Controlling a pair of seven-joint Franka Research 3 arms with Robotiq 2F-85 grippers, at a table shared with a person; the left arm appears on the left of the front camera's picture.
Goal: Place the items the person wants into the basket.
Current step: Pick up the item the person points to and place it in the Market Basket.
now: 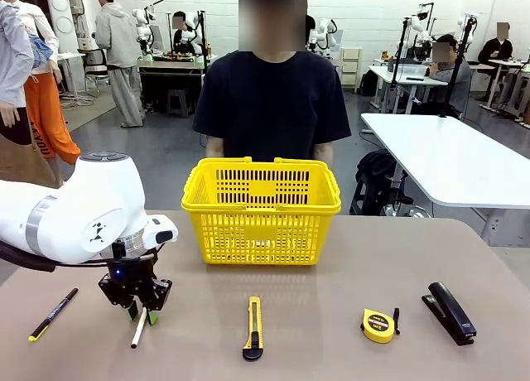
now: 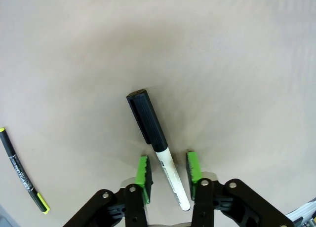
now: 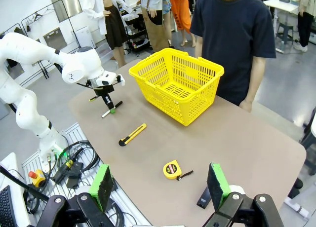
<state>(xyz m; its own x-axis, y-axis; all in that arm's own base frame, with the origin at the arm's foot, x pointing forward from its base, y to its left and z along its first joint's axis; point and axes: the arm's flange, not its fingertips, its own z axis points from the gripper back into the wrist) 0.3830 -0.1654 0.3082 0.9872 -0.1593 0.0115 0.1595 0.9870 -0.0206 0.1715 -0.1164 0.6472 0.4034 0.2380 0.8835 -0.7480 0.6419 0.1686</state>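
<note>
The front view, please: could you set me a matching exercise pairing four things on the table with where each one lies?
Things:
1 marker
2 knife
3 tape measure
4 stapler

Places:
A farthest to the right
B between the pads of the left gripper
C in the middle, on the near side of the basket
D just left of the stapler

Pairs: 1-B; 2-C; 3-D; 4-A

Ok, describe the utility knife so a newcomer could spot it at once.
Start at the big yellow basket in the middle of the table. On the robot's side of it, level with its middle, lies the knife, lengthwise toward the basket. It is a slim yellow bar with a black end, unlike the round tape measure on its right and the white marker on its left.
</note>
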